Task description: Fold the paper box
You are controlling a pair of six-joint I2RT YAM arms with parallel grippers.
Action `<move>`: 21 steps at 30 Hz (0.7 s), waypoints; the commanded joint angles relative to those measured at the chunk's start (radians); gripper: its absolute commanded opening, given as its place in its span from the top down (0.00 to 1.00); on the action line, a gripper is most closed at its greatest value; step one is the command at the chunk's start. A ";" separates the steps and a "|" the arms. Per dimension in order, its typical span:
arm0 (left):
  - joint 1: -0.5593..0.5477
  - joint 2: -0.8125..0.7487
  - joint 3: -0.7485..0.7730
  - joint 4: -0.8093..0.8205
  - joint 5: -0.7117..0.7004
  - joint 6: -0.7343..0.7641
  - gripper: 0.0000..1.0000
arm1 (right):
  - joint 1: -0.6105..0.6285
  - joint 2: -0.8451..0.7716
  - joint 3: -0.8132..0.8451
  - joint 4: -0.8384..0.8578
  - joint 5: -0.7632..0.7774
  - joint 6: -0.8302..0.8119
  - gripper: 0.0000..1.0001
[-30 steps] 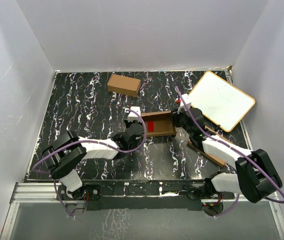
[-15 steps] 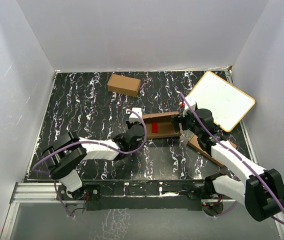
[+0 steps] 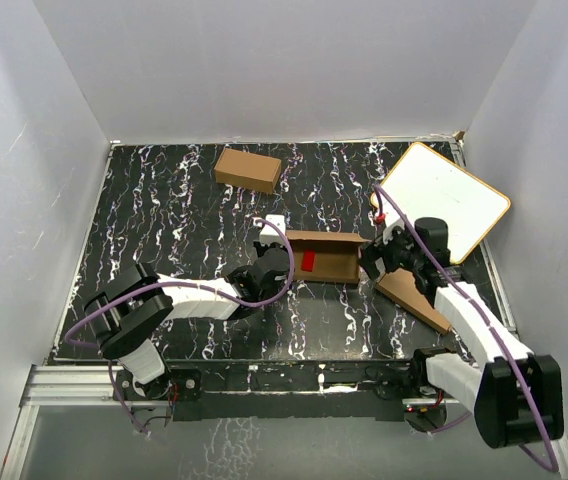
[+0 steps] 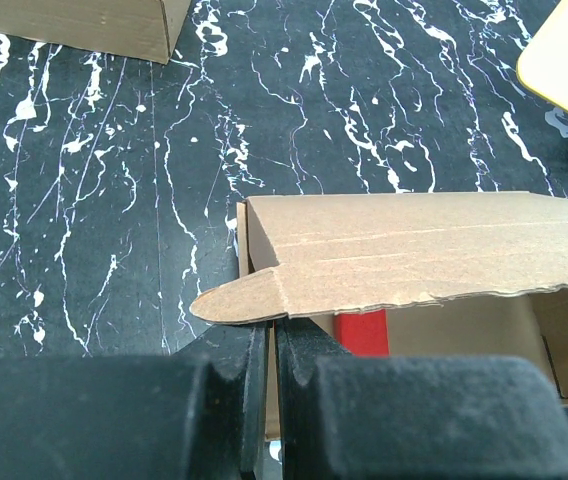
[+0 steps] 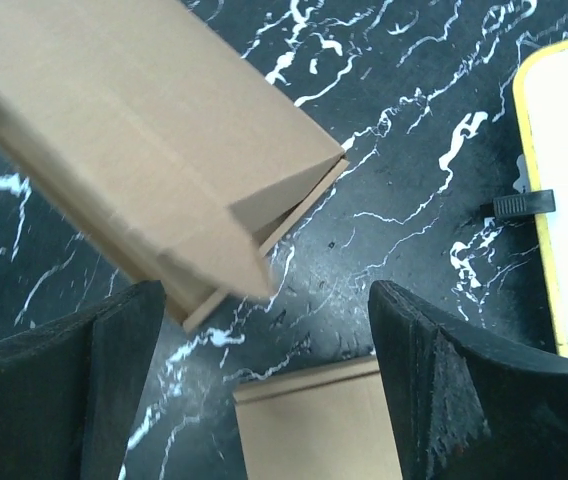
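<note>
The paper box [image 3: 326, 257] is a brown cardboard mailer lying in the middle of the black marbled table. Its lid flap [image 4: 414, 250] leans over the tray, with a rounded tab at the left end. A red patch [image 4: 362, 333] shows inside. My left gripper [image 3: 272, 262] is shut on the box's thin left wall [image 4: 270, 335], beneath the tab. My right gripper [image 3: 379, 258] stands open just off the box's right end. In the right wrist view that end [image 5: 134, 130] sits up and to the left of the open right gripper [image 5: 267, 300], which holds nothing.
A smaller chunky brown carton [image 3: 248, 169] sits at the back. A yellow-rimmed whiteboard [image 3: 444, 200] lies at the back right, with a black clip [image 5: 524, 205] at its edge. A flat brown cardboard piece [image 3: 414, 295] lies under my right arm, close beneath the right fingers [image 5: 314, 420].
My right gripper has opened and drawn back to the right, off the box. The box's right end has swung toward the front. My left gripper has kept its hold.
</note>
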 commanded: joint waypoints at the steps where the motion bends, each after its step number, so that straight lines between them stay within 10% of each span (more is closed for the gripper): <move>1: -0.008 -0.001 0.022 -0.020 0.010 -0.019 1.00 | -0.052 -0.121 0.074 -0.173 -0.258 -0.286 0.02; 21: -0.008 0.004 0.037 -0.030 0.028 -0.024 1.00 | -0.047 -0.031 0.422 -0.693 -0.539 -0.855 0.00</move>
